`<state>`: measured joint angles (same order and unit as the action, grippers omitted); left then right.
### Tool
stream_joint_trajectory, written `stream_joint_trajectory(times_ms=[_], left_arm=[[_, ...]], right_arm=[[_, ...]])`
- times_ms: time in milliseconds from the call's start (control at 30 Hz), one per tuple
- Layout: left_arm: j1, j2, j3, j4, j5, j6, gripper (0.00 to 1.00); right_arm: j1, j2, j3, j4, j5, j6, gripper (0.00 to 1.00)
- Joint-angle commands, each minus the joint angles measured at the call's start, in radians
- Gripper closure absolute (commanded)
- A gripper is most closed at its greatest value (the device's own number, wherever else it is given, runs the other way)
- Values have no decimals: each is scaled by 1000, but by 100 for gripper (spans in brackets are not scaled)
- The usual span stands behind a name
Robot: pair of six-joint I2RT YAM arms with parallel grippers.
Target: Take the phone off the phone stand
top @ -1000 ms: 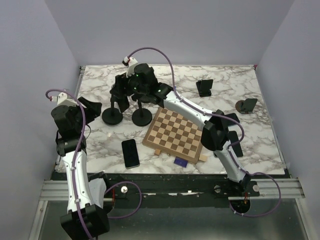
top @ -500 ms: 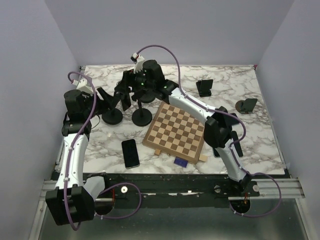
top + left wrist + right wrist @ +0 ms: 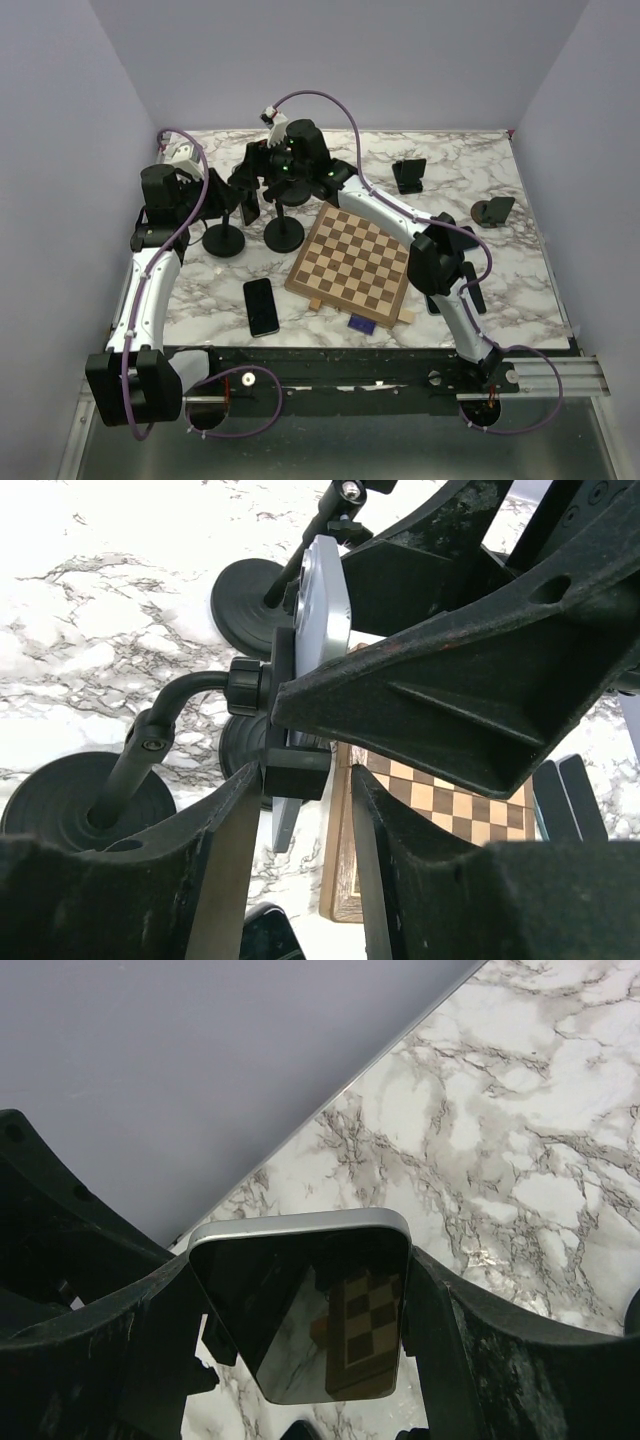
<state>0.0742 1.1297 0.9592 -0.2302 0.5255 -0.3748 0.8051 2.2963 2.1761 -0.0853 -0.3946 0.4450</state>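
The phone [image 3: 305, 1305], silver-edged with a dark screen, sits in the clamp of a black phone stand [image 3: 245, 685] with a round base [image 3: 224, 240]. My right gripper [image 3: 303, 1280] is shut on the phone's two long sides; in the top view it [image 3: 252, 185] hangs over the stand. In the left wrist view the phone's silver side [image 3: 325, 600] shows above the stand's clamp block [image 3: 297, 772]. My left gripper [image 3: 305, 780] is open with the clamp block between its fingertips; in the top view it [image 3: 222, 192] is just left of the phone [image 3: 249, 208].
A second round-based stand [image 3: 284, 235] stands right of the first. A chessboard [image 3: 355, 262] lies in the middle, a second phone [image 3: 262, 306] flat near the front edge. Two small black stands [image 3: 408, 175] [image 3: 492, 211] sit at the back right.
My left arm has swung from the near left up to the stand, and its open fingers now flank the clamp. My right gripper has stayed on the phone, shifting slightly right.
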Motion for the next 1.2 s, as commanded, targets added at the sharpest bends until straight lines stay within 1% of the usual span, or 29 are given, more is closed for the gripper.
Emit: stream_joint_trajectory(times_ms=[0, 167, 367, 467, 533, 600, 667, 833, 933, 1167], left_arm=[[-13, -7, 3, -4, -30, 45, 51], [-14, 6, -7, 30, -19, 35, 51], [-16, 10, -10, 41, -6, 32, 65], [-17, 9, -11, 37, -5, 36, 68], [-20, 12, -10, 28, -2, 36, 66], [-23, 11, -12, 26, -1, 36, 58], [-24, 10, -13, 27, -2, 37, 56], [-26, 13, -13, 25, -2, 36, 56], [-29, 16, -14, 26, 0, 36, 59], [-32, 22, -20, 23, 3, 33, 61]], right_arm=[[3, 0, 32, 42, -55, 50, 99], [3, 15, 48, 41, -61, 64, 99], [4, 10, 44, 30, -19, 59, 99], [5, 9, 46, 28, -1, 62, 99], [5, 11, 48, 25, 11, 70, 99], [5, 10, 50, 29, 9, 75, 99], [5, 12, 53, 36, 2, 78, 99], [5, 9, 55, 38, -2, 80, 99], [5, 6, 50, 39, 1, 82, 99], [5, 11, 57, 44, 5, 90, 99]])
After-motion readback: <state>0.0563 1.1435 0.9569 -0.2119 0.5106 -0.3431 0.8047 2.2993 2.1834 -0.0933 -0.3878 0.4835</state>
